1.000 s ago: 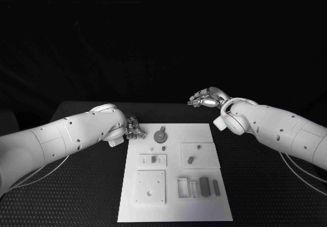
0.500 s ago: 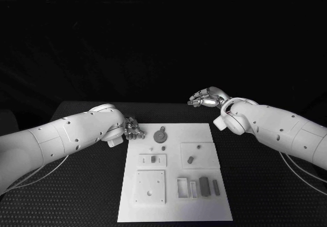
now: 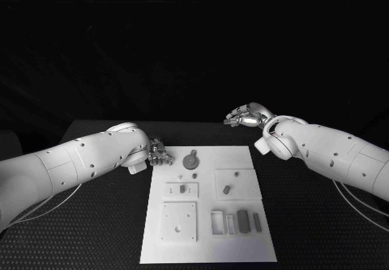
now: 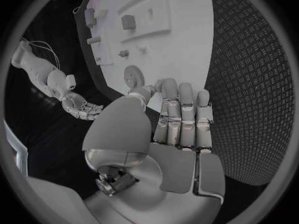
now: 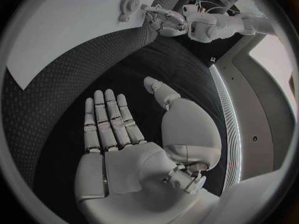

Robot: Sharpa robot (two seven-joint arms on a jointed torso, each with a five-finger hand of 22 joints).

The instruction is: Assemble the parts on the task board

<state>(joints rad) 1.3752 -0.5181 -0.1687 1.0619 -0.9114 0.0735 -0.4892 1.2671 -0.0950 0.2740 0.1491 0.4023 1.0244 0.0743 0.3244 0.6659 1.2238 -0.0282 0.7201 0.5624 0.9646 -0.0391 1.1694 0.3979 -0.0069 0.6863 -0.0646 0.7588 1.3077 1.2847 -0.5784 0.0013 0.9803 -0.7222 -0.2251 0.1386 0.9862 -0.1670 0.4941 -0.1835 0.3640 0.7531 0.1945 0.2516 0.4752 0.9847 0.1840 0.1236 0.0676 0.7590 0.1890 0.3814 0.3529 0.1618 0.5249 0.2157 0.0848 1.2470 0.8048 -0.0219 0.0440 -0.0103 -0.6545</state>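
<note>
The white rectangular task board is laid in the middle of the black textured table. On its far part, a grey round gear-like part is seen lying flat. Below it, 2 raised white square plates are placed side by side, each with small grey parts on it. On the near part, a larger white square plate is found at the left, and beside it 2 white open frames and 2 dark grey upright bars.

The silver left hand is positioned at the far left corner of the board, just beside the gear-like part. In the left wrist view its fingers are held partly curled and close together, and nothing is gripped by it.

The silver right hand is raised beyond the far right corner of the board, well apart from the parts. In the right wrist view its fingers are stretched out and nothing is held.
</note>
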